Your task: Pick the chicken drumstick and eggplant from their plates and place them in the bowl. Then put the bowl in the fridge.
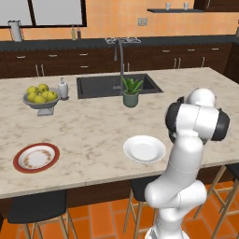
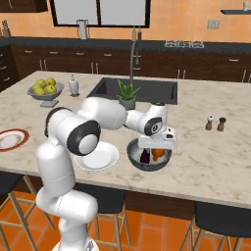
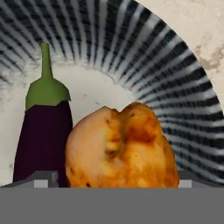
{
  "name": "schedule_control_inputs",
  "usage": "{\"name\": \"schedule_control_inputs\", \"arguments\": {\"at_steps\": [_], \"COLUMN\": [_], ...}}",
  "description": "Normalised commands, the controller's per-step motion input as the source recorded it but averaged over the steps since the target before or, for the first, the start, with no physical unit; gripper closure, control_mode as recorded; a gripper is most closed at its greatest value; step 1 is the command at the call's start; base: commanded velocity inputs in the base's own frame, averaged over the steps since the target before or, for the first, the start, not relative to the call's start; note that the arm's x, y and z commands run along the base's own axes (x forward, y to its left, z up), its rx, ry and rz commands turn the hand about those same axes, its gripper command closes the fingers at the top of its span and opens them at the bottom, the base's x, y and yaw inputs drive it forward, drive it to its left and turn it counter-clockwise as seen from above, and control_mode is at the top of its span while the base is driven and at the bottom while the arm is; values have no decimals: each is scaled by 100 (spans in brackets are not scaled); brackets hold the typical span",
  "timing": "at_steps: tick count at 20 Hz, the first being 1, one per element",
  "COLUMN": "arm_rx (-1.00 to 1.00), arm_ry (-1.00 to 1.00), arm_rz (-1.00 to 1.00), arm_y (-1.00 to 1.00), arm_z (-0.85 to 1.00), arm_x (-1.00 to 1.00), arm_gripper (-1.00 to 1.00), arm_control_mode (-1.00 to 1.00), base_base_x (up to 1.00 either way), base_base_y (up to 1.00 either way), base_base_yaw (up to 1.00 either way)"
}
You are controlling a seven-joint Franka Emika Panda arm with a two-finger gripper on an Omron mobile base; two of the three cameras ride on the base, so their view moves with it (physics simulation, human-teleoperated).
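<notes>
A: Jaws look spread wide, the drumstick between them. Gripper [image 2: 156,147] hangs right over the bowl [image 2: 136,159], and in the hand view the two finger tips [image 3: 43,178] sit apart at either side of the food, not pinching it.

B: So both items are in?

A: Yep. Chicken drumstick [image 3: 122,148] and eggplant [image 3: 43,135] lie side by side in the bowl, touching or nearly so. Right base view agrees: an orange bit [image 2: 158,153] and a dark bit [image 2: 145,156] inside the rim.

B: Plates?

A: Both bare. White plate [image 1: 144,148] is near the counter edge by the arm, red-rimmed plate [image 1: 36,157] far off to the robot's left. First half of the task looks done imo.

B: Left to do?

A: Grab the bowl and take it to the fridge.

B: Risks?

A: Several. Bowl sits close to the front edge of the counter [image 2: 215,162], so a sloppy rim grab could nudge it toward the edge. Rim pinch on a round bowl may tilt under load, and the drumstick is rounded, so it might roll out. The fingers are low over the food too; closing without moving to the rim would catch the drumstick again instead of the bowl. Also, driving the base w/ a loaded bowl could slosh things.

B: Clutter nearby?

A: Salt and pepper shakers [image 2: 215,123] are well apart, potted plant [image 2: 127,95] is behind the bowl. Not much in the way.
</notes>
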Motion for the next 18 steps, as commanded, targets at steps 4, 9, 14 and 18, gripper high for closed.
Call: {"name": "schedule_control_inputs", "arguments": {"at_steps": [4,9,14,18], "arm_rx": [0,-7,-15,-16], "arm_ry": [-5,0,-3,-5], "arm_rz": [0,0,2,3], "arm_y": [20,18,19,0], "arm_z": [33,-11,-33,-29], "arm_x": [-58,0,30,3], "arm_gripper": [-100,-100,-100,-100], "arm_control_mode": [-100,-100,-100,-100], "base_base_x": [0,0,0,0], "base_base_y": [0,0,0,0], "base_base_yaw": [0,0,0,0]}}
